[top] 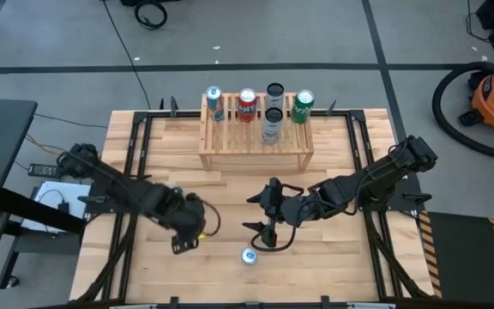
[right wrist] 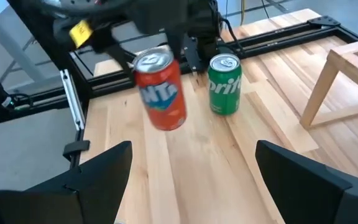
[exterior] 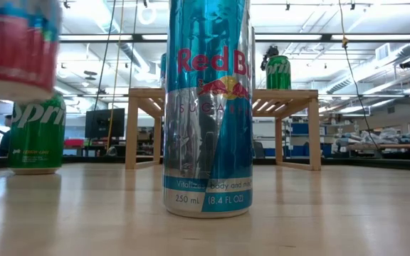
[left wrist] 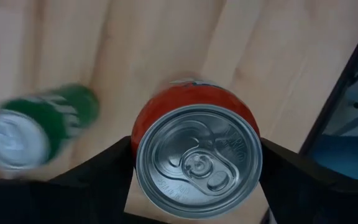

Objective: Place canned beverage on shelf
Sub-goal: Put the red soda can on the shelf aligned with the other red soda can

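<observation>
Step in hand: transport of grasped can.
Left pincer [left wrist: 194,180], lower left of high view, clamped on red can [left wrist: 194,158], lifted clear of surface [top: 341,257].
Right pincer [top: 264,215], frame centre: fingers apart, empty.
Next: carry can up-frame to shelf [top: 256,146], upper centre; set upright in free slot.
Count: five cans on shelf; green can [right wrist: 224,84] and blue can [top: 249,255] on surface.

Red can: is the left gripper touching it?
Touching. In the left wrist view the left gripper has its dark fingers pressed on both sides of the red can; the right wrist view shows the can lifted and tilted.
</observation>
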{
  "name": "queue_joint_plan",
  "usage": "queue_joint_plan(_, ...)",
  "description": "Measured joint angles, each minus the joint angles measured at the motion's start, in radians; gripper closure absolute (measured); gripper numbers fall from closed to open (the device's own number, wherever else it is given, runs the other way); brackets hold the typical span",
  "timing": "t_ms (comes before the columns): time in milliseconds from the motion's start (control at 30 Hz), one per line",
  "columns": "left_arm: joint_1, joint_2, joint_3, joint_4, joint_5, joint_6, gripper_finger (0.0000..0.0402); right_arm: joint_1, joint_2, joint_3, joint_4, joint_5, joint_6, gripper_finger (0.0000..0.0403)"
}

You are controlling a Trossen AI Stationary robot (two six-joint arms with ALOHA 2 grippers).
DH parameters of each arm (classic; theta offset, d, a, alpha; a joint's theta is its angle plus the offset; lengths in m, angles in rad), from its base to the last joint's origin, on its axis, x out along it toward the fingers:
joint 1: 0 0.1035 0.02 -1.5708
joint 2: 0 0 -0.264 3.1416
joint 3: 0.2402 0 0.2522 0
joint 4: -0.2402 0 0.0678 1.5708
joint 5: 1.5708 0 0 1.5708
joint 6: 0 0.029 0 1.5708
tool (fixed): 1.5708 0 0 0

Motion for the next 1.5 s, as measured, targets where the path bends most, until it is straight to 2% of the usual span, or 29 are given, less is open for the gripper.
queue_joint_plan(133, 0.092, -0.001, 0.047, -0.049, -0.001, 0.122, 0.0101, 0.000, 0.000, 0.000, -0.012, -0.015, 0.003, 0.0051)
queue_joint_plan(267, 0.195, -0.001, 0.074, -0.062, -0.004, 0.239, 0.0102, 0.002, -0.009, 0.000, -0.056, -0.104, 0.026, 0.0051)
queue_joint_plan(467, 0.340, 0.000, 0.114, -0.069, -0.003, 0.426, 0.0102, 0.033, -0.014, 0.000, -0.129, -0.037, 0.027, 0.0051)
queue_joint_plan(967, 0.686, 0.000, 0.307, -0.192, 0.013, 0.724, 0.0096, 0.046, -0.015, 0.000, -0.153, -0.030, 0.028, 0.0051)
queue_joint_plan(1267, 0.809, 0.000, 0.408, -0.169, 0.018, 0.848, 0.0094, 0.023, -0.015, 0.000, -0.153, -0.018, -0.006, 0.0051)
queue_joint_plan(1500, 0.839, 0.000, 0.422, -0.043, 0.018, 0.939, 0.0093, -0.006, -0.015, 0.000, -0.157, -0.021, -0.027, 0.0051)
